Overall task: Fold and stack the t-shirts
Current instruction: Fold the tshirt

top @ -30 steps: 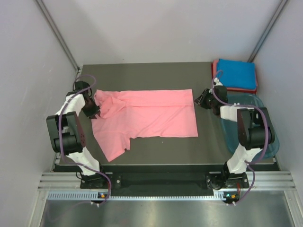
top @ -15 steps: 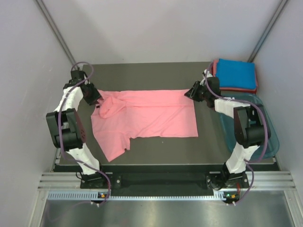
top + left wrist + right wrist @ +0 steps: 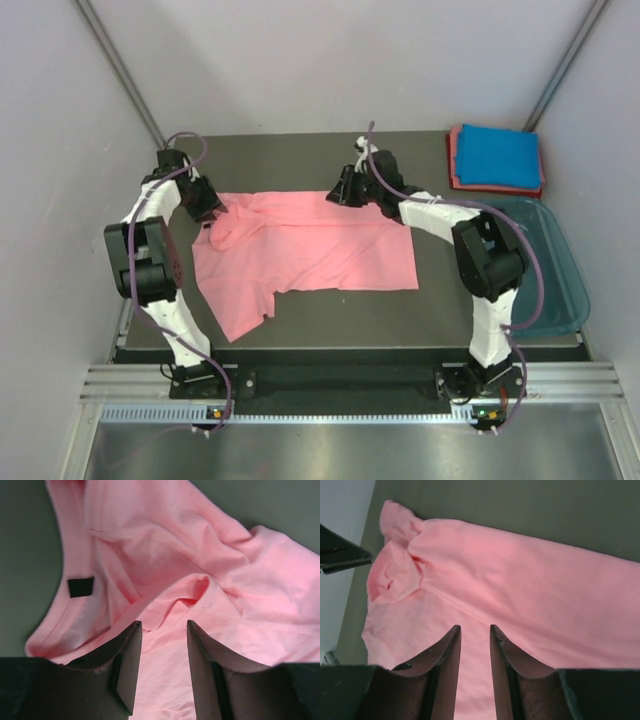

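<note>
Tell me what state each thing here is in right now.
salmon-pink t-shirt: spread on the table, not fully folded, bunched at its left end
blue t-shirt: folded, top of the stack
reddish-pink t-shirt: folded, under the blue one
teal tub: upright at the table's right edge
left tool: open, above the bunched cloth, holding nothing
right tool: open, above the shirt's far edge, holding nothing

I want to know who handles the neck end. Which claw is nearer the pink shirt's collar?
Left. The left claw hovers right over the collar of the pink shirt; the right claw is at the shirt's far edge, near its middle, well away.
</note>
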